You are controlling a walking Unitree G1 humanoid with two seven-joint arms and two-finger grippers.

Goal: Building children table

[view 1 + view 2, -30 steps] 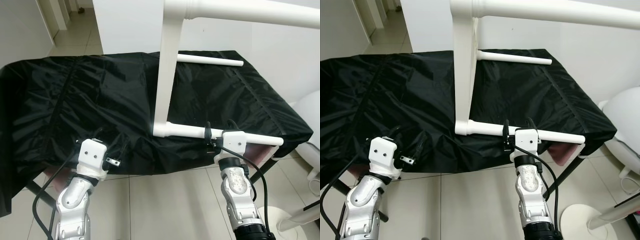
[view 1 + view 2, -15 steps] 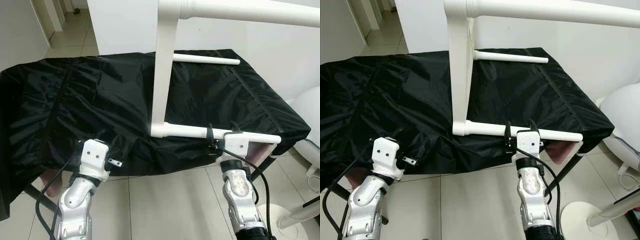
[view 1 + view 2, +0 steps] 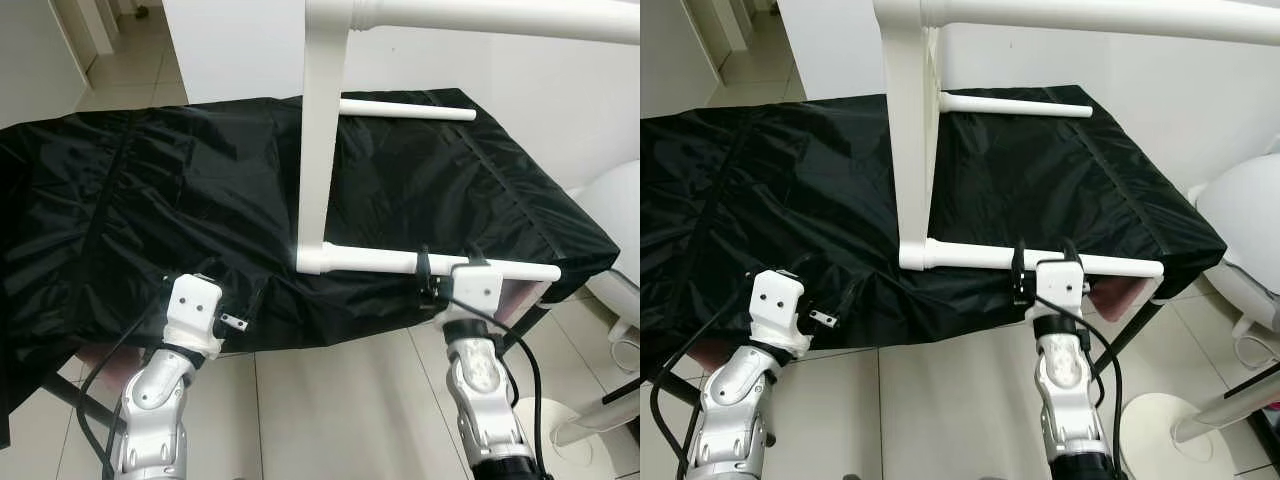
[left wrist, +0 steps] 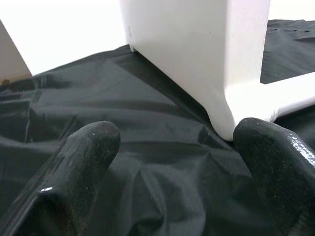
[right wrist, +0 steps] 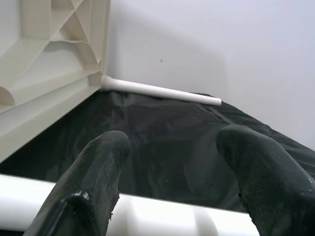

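A: Where's the white plastic children's table (image 3: 318, 150)?
B: On its side on the black-covered surface (image 3: 150, 200). Right hand (image 3: 1040, 268) reaches over its near round leg (image 3: 390, 262), fingers spread.
A: Left hand (image 3: 225, 300)?
B: Spread, near the corner. Next: close, then steady the frame.

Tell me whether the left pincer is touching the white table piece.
Apart. The left wrist view shows the left pincer open, black cover visible between its fingers and the white table piece.

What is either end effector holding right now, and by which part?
The right end effector reaches open over the white table's near leg mid-length, holding nothing. The left end effector is open, holding nothing.
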